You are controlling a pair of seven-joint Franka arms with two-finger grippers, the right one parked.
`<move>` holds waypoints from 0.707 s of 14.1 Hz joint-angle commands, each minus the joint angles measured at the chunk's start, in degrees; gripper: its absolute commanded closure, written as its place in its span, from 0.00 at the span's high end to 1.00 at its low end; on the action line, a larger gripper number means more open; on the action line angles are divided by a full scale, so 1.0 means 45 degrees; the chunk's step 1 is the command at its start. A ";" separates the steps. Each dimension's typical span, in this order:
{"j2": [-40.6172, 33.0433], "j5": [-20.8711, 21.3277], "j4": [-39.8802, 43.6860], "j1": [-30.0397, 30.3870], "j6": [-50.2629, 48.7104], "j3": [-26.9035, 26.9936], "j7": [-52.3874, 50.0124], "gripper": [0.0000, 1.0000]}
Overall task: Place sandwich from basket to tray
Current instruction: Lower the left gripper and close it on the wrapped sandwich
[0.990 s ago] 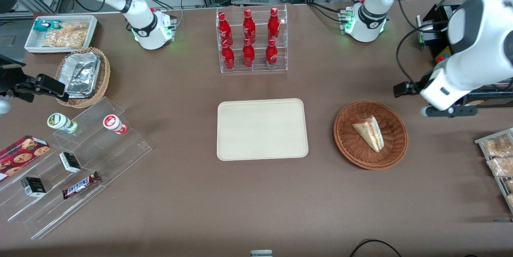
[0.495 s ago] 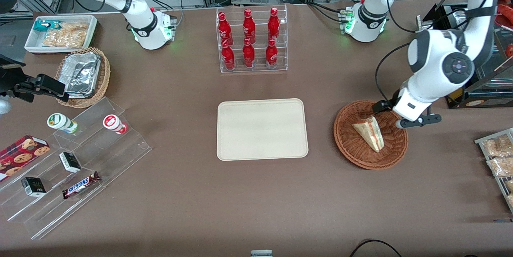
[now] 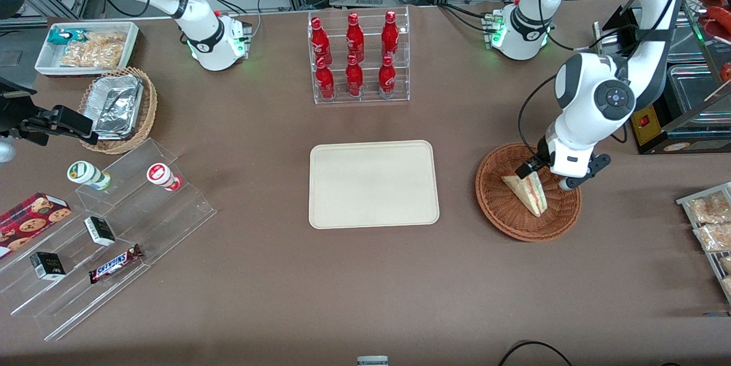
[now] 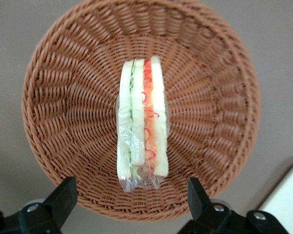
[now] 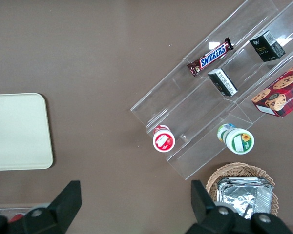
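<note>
The sandwich (image 3: pixel 534 197) is a wrapped white wedge with pink and green filling, lying in the reddish-brown wicker basket (image 3: pixel 502 218). The cream tray (image 3: pixel 374 183) lies beside the basket, toward the parked arm's end, with nothing on it. My left gripper (image 3: pixel 542 177) hangs open just above the basket, over the sandwich's wide end, which is the end farther from the front camera. In the left wrist view the sandwich (image 4: pixel 141 126) lies in the middle of the basket (image 4: pixel 49 97). The gripper (image 4: pixel 131 200) has its black fingers (image 4: pixel 63 195) spread wide over the basket's rim, holding nothing. A tray corner (image 4: pixel 289 195) shows there too.
A clear rack of red bottles (image 3: pixel 358 57) stands farther from the front camera than the tray. Snack packets (image 3: pixel 711 223) and a black box (image 3: pixel 657 120) lie toward the working arm's end. A clear stepped display (image 3: pixel 108 229) with snacks lies toward the parked arm's end.
My left gripper has come in from the working arm's end of the table and lowered over the basket. The sandwich has not moved.
</note>
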 commanded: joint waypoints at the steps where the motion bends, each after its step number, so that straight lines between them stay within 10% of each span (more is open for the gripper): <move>1: 0.0712 0.0157 0.0027 0.0014 0.0923 0.0036 -0.0517 1.00; 5: 0.1747 0.0060 0.0046 0.0053 0.2216 0.0036 -0.1045 0.91; 7: 0.1808 0.0039 0.0065 0.0053 0.2217 0.0055 -0.1725 0.25; 10: 0.1478 0.0215 0.0163 0.0053 0.1576 0.0094 -0.1070 0.07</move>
